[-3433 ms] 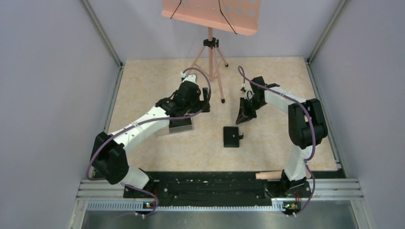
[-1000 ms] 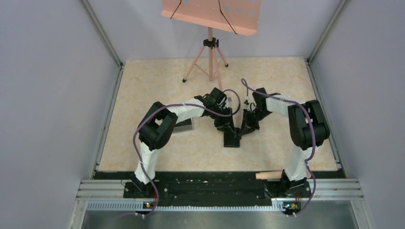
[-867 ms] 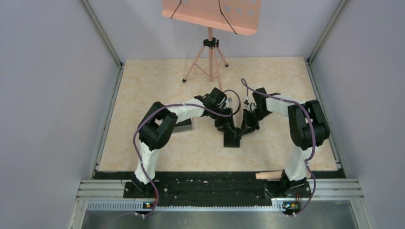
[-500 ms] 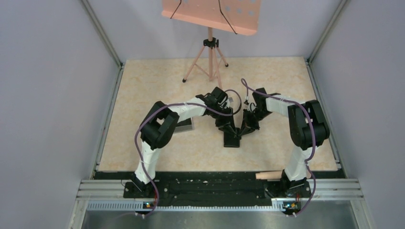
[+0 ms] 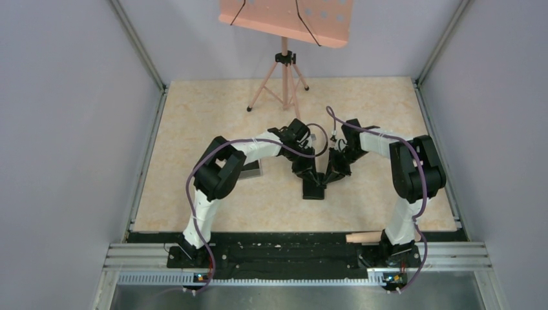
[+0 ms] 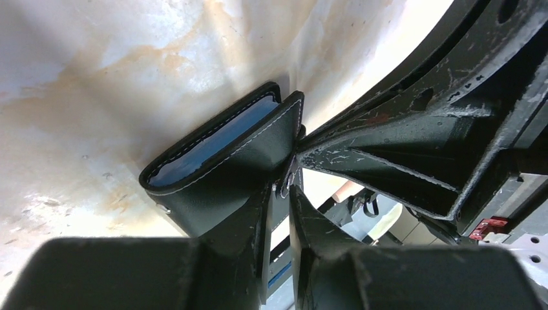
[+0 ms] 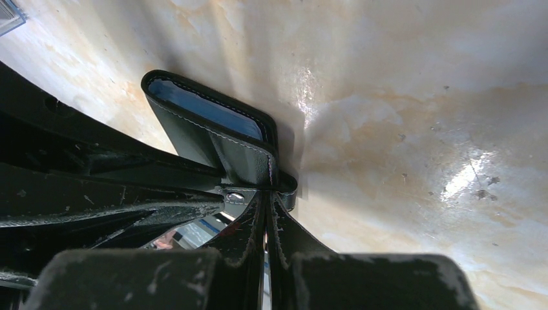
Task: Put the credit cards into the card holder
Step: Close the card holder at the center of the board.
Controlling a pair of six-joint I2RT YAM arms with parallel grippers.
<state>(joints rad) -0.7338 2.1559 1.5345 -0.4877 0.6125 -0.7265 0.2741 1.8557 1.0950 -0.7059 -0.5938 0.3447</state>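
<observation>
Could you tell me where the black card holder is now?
Top view: the small black leather-like bifold wallet sits mid-table, at the tips of the left gripper and right gripper.

A robotics lab cell, I'd say: grey panels (image 5: 64,129) box in the marbled tabletop (image 5: 194,123), a metal rail (image 5: 291,255) along its near edge.

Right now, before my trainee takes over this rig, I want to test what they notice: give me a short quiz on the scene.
1. True or false: the wallet lies fully closed.
2. Its inner lining is: A red, B blue, C white.
3. Fill in: the right gripper, at the wallet's edge, is ____ (open or shut).
Key: 1 false, it gapes partly open; 2 B; 3 shut.
</observation>
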